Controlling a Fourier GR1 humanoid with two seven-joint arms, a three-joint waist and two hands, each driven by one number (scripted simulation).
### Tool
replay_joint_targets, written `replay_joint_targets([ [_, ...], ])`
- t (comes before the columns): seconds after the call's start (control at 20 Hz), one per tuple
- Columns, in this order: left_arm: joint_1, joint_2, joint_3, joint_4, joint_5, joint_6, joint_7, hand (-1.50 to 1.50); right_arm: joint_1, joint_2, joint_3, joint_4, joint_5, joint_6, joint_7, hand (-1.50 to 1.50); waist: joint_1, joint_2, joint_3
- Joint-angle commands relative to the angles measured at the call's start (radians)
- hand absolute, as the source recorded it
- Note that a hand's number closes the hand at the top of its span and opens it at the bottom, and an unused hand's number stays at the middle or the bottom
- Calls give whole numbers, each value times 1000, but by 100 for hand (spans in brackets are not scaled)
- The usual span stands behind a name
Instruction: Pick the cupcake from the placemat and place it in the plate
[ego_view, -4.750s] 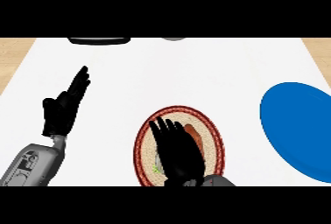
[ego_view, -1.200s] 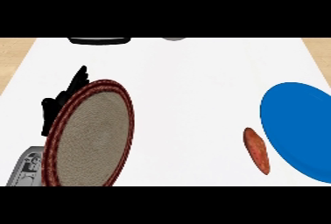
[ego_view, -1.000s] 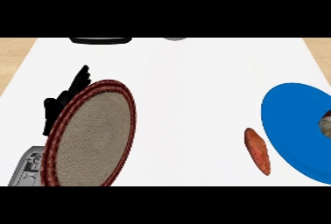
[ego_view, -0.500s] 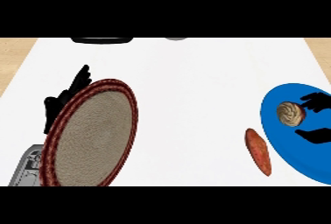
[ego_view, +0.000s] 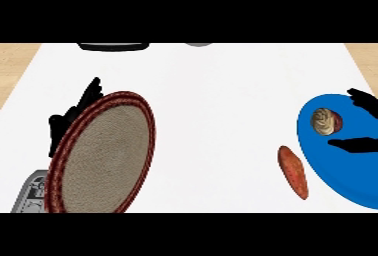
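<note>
Right hand (ego_view: 358, 145) spread round cupcake (ego_view: 326, 121) over plate (ego_view: 347, 175), seemingly not touching; placemat (ego_view: 100, 155) half-hides straight-fingered left hand (ego_view: 60, 127).

1. A kitchen: a white bench (ego_view: 221, 100) runs between strips of pale wood (ego_view: 15, 65) at its left and right.
2. Tableware lies on it: a blue plate (ego_view: 339, 175) right, a woven placemat (ego_view: 103, 155) left.
3. A cupcake (ego_view: 325, 121) sits on the plate.
</note>
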Motion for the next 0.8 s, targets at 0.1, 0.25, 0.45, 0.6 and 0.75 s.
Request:
replay_joint_targets([
  [0.1,-4,14,29,44,14,-22,-35,0,35,-34,-181,17,-192,68,-37,-150,-13,1,-1],
  [0.25,5,11,20,-22,-4,-1,-1,0,67,-103,-259,16,-253,93,-4,-150,-9,-2,-1],
  [0.45,8,-30,-19,-7,-34,16,-15,0,74,-225,-358,200,-310,183,-100,-150,3,4,1],
  [0.6,-28,10,19,-20,-5,-18,45,0,130,-314,-397,260,-335,266,-132,-150,0,2,1],
  [0.75,-30,-21,8,-2,-2,-11,24,0,133,-434,-408,388,-325,386,-180,-150,7,7,3],
])
